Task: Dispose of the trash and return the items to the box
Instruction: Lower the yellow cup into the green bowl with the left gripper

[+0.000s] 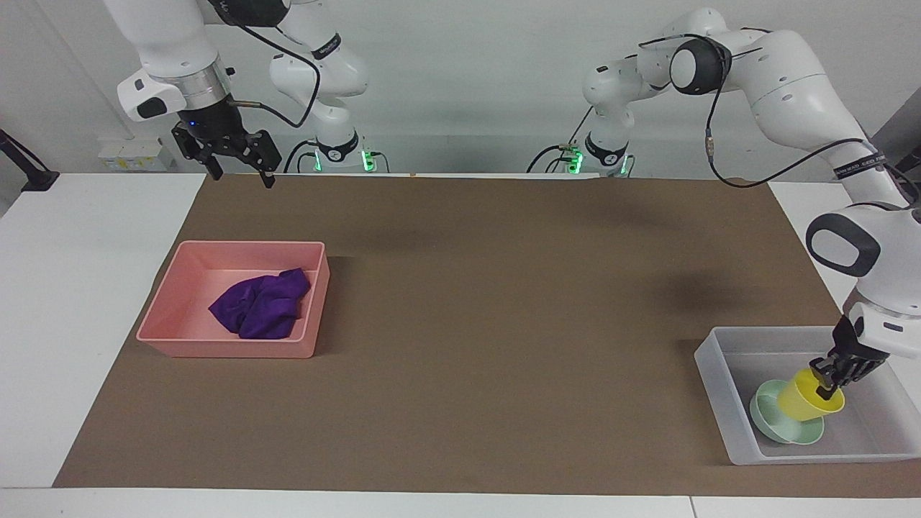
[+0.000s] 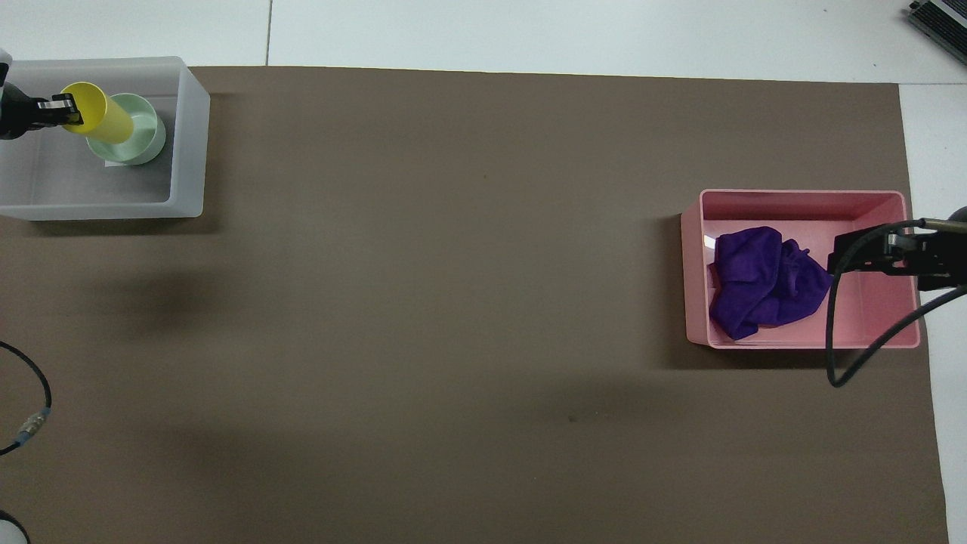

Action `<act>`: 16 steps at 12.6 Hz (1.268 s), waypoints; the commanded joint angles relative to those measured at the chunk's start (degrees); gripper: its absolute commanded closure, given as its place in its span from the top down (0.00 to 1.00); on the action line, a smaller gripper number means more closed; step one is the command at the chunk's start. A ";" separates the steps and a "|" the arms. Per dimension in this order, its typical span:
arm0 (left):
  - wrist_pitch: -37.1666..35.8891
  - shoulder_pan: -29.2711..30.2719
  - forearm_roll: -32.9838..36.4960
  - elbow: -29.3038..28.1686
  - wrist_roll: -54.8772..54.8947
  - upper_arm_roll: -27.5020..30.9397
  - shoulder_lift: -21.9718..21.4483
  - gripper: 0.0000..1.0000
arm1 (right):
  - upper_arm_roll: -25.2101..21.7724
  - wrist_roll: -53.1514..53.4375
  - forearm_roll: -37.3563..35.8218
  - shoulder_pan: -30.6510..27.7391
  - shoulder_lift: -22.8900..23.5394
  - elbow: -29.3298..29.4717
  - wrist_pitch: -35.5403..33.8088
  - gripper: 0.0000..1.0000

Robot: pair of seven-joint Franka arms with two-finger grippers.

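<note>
The clear box (image 1: 712, 369) (image 2: 192, 155) stands at the left arm's end of the table. The mint bowl (image 1: 776, 426) (image 2: 143, 140) lies in it. My left gripper (image 1: 827, 380) (image 2: 63, 113) is low inside the box, shut on the rim of the yellow cup (image 1: 804, 398) (image 2: 100, 118). The cup is tilted, its base down at the bowl; I cannot tell whether they touch. The purple cloth (image 1: 260, 303) (image 2: 761, 284) lies crumpled in the pink tub (image 1: 224, 349) (image 2: 801, 199) at the right arm's end. My right gripper (image 1: 241, 178) (image 2: 838, 257) is open, empty and raised high.
A brown mat (image 1: 489, 302) (image 2: 453, 302) covers most of the table between the two tubs, with white table around it. A loose cable (image 2: 861, 355) hangs from the right arm over the pink tub.
</note>
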 commanded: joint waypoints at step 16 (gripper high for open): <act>-12.62 -6.20 2.38 -9.82 0.85 -0.16 -18.70 1.00 | -2.80 -0.97 -0.86 2.45 1.29 1.72 -1.02 1.00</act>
